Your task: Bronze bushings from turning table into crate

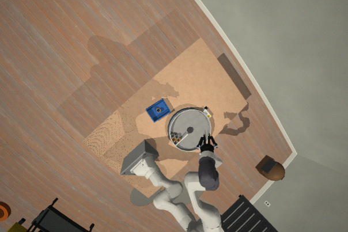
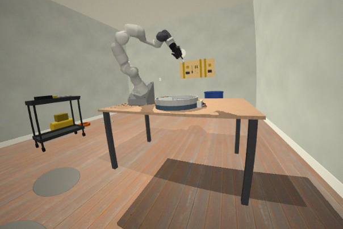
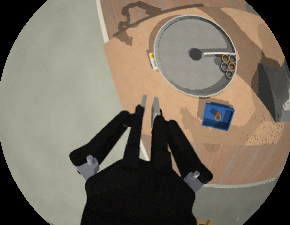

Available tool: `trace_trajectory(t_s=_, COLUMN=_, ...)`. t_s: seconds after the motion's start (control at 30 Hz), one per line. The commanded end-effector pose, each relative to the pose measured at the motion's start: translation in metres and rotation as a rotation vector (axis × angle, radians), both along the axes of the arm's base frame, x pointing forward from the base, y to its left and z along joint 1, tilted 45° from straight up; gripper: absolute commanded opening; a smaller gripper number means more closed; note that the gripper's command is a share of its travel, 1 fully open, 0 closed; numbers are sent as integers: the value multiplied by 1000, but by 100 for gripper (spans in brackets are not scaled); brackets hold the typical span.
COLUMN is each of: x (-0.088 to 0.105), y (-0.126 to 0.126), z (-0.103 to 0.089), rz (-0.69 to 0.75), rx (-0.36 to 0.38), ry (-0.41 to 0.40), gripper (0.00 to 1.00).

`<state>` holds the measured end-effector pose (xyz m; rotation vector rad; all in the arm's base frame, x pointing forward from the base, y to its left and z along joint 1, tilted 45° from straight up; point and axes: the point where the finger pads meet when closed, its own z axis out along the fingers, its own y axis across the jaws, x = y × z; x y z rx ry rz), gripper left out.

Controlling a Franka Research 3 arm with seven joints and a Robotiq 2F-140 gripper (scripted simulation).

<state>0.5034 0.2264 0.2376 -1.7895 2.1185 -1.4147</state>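
Note:
The round grey turning table (image 1: pixel 199 120) (image 2: pixel 176 105) (image 3: pixel 180 49) has a rim and a pale bar reaching from its hub to the rim. Beside the bar, at the rim, several bushings lie in a tight cluster. Orange-brown bronze bushings (image 1: pixel 174 140) (image 3: pixel 225 57) lie nearest the bar; grey steel bushings (image 1: pixel 173 135) (image 3: pixel 229 74) lie with them. The blue crate (image 1: pixel 150 116) (image 3: pixel 207 113) holds one bronze bushing (image 1: pixel 158 110) (image 3: pixel 217 117). My gripper (image 1: pixel 206 133) (image 2: pixel 182 61) (image 3: pixel 149 102) is nearly closed with nothing between its fingertips. It is high above the table, far from the crate.
A small white box with a yellow spot (image 1: pixel 207 113) (image 2: pixel 200 103) (image 3: pixel 153 61) stands against the turning table's outer side. The arm's grey base (image 1: pixel 138 156) (image 2: pixel 142 96) stands on the wooden table (image 1: pixel 199 65) (image 2: pixel 233 107), near the bushing side of the turning table.

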Motion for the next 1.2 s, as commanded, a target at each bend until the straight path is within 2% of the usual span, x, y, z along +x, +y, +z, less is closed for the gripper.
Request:
trace_trajectory(t_s=0.0, x=-1, y=-7, z=8, rz=94, rx=-91, ry=105, gripper=10)
trace_trajectory(t_s=0.47, x=-2, y=-20, z=27, rz=199, rx=-170, ry=208, gripper=10)
trace_trajectory(t_s=0.6, x=-3, y=-27, z=35, rz=250, rx=-208, ry=260, gripper=10)
trace_trajectory(t_s=1.03, x=-6, y=-40, z=44, rz=346, rx=-277, ry=360, gripper=10)
trace_trajectory(t_s=1.17, x=-7, y=-48, z=47, rz=397, rx=-314, ry=414, gripper=10)
